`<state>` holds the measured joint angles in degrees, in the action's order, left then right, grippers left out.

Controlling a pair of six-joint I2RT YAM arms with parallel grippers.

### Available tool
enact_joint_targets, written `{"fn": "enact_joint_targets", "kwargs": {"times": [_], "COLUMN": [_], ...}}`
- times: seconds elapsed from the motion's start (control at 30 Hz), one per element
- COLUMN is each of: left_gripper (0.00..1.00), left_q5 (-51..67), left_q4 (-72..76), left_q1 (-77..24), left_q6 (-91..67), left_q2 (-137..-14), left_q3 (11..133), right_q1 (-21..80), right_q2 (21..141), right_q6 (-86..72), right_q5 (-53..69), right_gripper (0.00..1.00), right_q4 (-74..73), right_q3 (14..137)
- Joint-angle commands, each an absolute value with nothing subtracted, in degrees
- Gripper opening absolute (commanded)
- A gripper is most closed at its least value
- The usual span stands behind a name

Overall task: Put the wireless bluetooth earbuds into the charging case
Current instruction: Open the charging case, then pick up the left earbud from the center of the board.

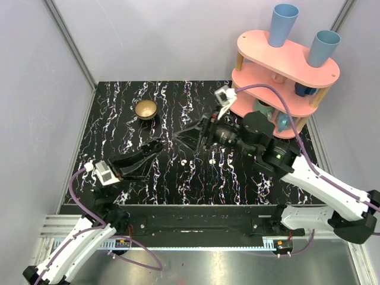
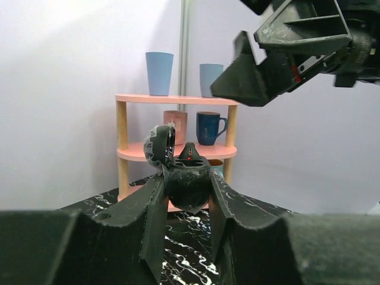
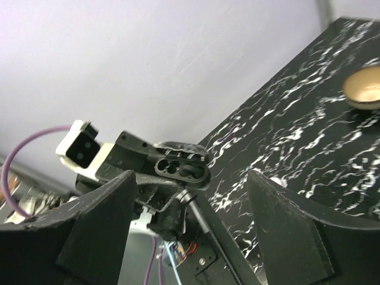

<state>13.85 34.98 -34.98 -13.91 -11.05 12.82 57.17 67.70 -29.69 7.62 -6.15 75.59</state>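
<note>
The charging case [image 2: 189, 184] looks black here, with its lid [image 2: 159, 145] hinged open. My left gripper [image 2: 189, 178] is shut on it and holds it above the table, at the left of the middle in the top view [image 1: 155, 145]. One dark earbud [image 2: 189, 151] with a red light sits in a slot. In the right wrist view the case [image 3: 181, 169] shows another slot empty. My right gripper [image 1: 193, 138] is open and empty, hanging just right of the case and pointing at it. Two tiny white bits [image 1: 185, 161] [image 1: 212, 161] lie on the table, too small to identify.
A brass bowl [image 1: 145, 109] stands at the back left of the black marble table [image 1: 119, 119]. A pink three-tier shelf [image 1: 285, 59] with blue cups [image 1: 282, 25] and mugs stands at the back right, close behind the right arm.
</note>
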Motion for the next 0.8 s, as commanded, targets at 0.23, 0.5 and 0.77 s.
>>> {"fn": "enact_joint_targets", "kwargs": {"times": [0.23, 0.5, 0.77], "left_gripper": [0.00, 0.00, 0.00], "left_q5": [7.5, 7.5, 7.8], "left_q4": [20.7, 16.8, 14.9], "left_q1": [-35.2, -35.2, -35.2], "left_q6": [-5.8, -5.8, -6.4], "left_q2": [-2.3, -0.3, 1.2], "left_q3": [18.7, 20.0, 20.3], "right_q1": [48.9, 49.6, 56.0], "right_q2": [63.1, 80.8, 95.0], "right_q6": [-42.7, -47.8, -48.8], "right_q5": [-7.3, 4.7, 3.3], "right_gripper": [0.65, 0.52, 0.53], "right_q4": [-15.8, -10.0, -10.1], "right_q3": [60.3, 58.3, 65.4]}}
